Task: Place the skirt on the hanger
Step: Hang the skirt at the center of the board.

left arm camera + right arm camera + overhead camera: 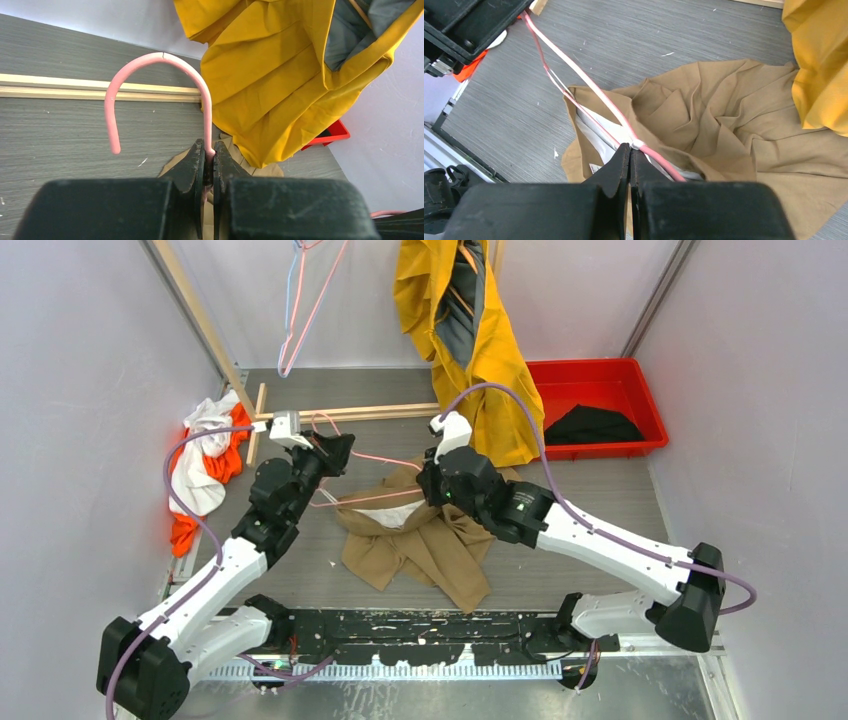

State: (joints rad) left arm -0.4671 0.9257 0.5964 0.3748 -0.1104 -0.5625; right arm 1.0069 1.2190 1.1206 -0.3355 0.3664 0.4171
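Note:
A tan skirt (pixel 430 545) with a white lining lies crumpled on the grey table between the two arms. The pink wire hanger (pixel 380 458) stretches across its waist opening. My left gripper (pixel 209 152) is shut on the hanger's neck just below the hook (pixel 150 59), holding it above the table. My right gripper (pixel 630 147) is shut with its tips at a small white strip of the skirt (pixel 704 115), where that strip wraps the hanger arm (pixel 589 82). The hanger's lower part runs into the waist and is partly hidden by cloth.
A yellow garment (pixel 480 350) hangs at the back centre, reaching the table. Behind on the right stands a red bin (pixel 590 365) holding black cloth (pixel 592 425). White and orange clothes (pixel 205 465) lie piled at the left. A wooden frame (pixel 370 412) crosses behind. Spare hangers (pixel 300 310) hang at top left.

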